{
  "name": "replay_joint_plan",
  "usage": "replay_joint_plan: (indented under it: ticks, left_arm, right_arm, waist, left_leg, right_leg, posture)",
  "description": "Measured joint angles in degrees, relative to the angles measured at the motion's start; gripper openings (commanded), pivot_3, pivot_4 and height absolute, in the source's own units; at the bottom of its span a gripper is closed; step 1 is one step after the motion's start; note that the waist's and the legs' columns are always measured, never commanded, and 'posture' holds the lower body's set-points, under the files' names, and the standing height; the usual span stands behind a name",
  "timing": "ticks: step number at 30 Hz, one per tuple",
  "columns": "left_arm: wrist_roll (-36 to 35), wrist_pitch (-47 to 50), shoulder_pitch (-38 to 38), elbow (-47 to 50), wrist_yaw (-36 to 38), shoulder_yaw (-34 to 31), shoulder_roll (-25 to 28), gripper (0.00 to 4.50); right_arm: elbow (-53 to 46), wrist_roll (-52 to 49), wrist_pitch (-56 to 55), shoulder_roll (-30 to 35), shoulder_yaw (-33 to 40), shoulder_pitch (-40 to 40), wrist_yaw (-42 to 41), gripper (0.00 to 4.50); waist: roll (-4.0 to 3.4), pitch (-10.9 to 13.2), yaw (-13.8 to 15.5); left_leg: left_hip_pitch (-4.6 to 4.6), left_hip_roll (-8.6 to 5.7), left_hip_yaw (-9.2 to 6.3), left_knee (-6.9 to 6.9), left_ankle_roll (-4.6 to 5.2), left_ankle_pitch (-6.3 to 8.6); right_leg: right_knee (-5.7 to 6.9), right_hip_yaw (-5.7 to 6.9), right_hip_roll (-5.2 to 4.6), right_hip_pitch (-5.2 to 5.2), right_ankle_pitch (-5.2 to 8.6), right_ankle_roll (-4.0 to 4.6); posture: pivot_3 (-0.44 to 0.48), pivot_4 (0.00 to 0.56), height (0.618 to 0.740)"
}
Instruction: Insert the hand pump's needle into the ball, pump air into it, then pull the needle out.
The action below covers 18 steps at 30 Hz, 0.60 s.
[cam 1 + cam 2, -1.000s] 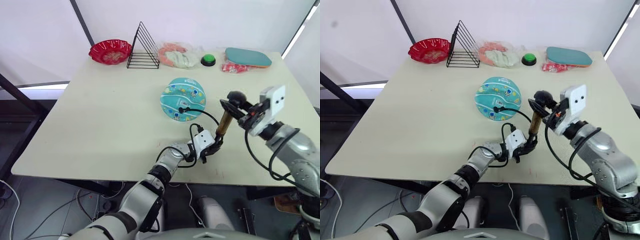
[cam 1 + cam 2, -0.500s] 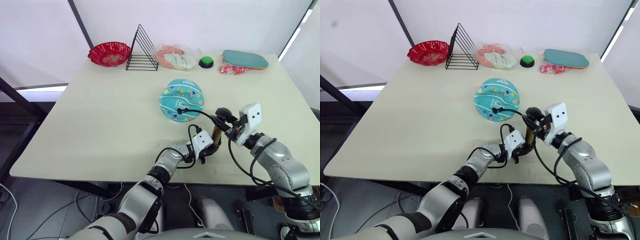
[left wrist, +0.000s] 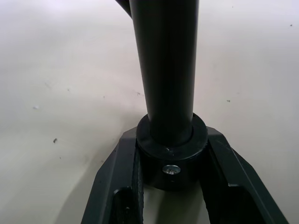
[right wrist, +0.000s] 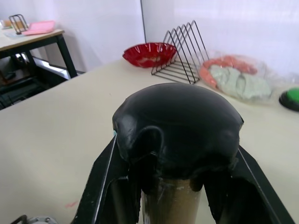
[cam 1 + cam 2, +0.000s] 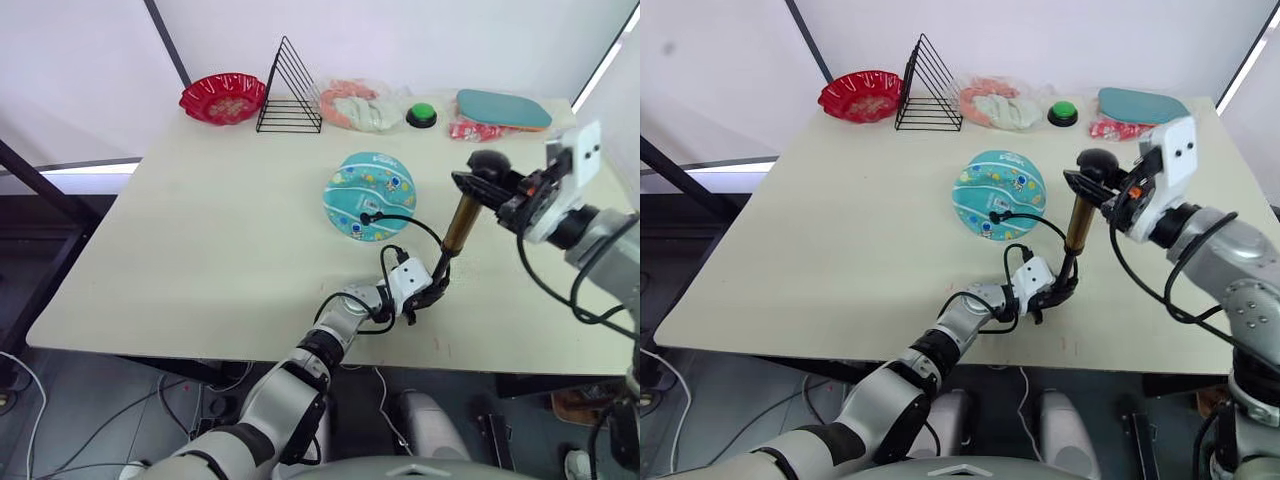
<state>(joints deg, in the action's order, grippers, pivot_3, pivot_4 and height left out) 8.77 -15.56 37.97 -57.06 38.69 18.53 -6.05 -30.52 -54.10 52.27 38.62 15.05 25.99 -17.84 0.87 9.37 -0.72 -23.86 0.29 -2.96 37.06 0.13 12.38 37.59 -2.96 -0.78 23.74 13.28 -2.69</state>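
The teal-blue ball (image 5: 368, 194) rests mid-table. The hand pump (image 5: 460, 222) stands upright to its right, gold barrel leaning a little. My left gripper (image 5: 430, 292) is shut on the pump's black base collar (image 3: 172, 158), a finger (image 3: 119, 186) on each side. My right gripper (image 5: 500, 188) is shut on the black handle (image 4: 177, 126) at the top, raised well above the base. The thin black hose (image 5: 420, 228) loops from the base to a small fitting (image 5: 365, 217) on the ball's near side. The needle's pin is hidden at that spot.
Along the far table edge stand a red bowl (image 5: 222, 97), a black wire rack (image 5: 290, 90), a plastic bag of items (image 5: 358, 106), a green button (image 5: 421, 114), a teal paddle (image 5: 502, 108) and a red packet (image 5: 470, 130).
My right gripper pushed the handle down towards the base half a second ago and has now pulled it up higher. The left gripper stays on the base.
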Motion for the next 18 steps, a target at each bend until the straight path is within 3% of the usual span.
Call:
replay_joint_plan:
  ticks: [7,18]
  left_arm:
    - [0.7,0.0,0.1,-0.8,-0.1,0.2,0.1,1.07]
    - [1.2,0.2,-0.1,-1.1,-0.4,0.1,0.2,1.07]
  right_arm:
    - [-1.0,3.5,-8.8,-3.2,-0.3,-8.2,-1.8,1.15]
    - [10.0,19.8,-26.3,-9.4,-14.6,-17.7,-8.0,1.15]
  waist:
    - [0.3,-0.2,-0.1]
    - [0.61,-0.8,-0.4]
  left_leg:
    - [0.16,0.06,-0.04,-0.01,0.03,0.02]
    - [0.44,0.12,0.04,-0.01,0.02,0.02]
  right_leg:
    - [-0.03,0.04,0.08,-0.15,0.05,-0.05]
    - [0.03,-0.02,0.13,-0.32,0.11,0.09]
  posture:
    - [0.0,0.15,0.74]
    - [0.0,0.15,0.74]
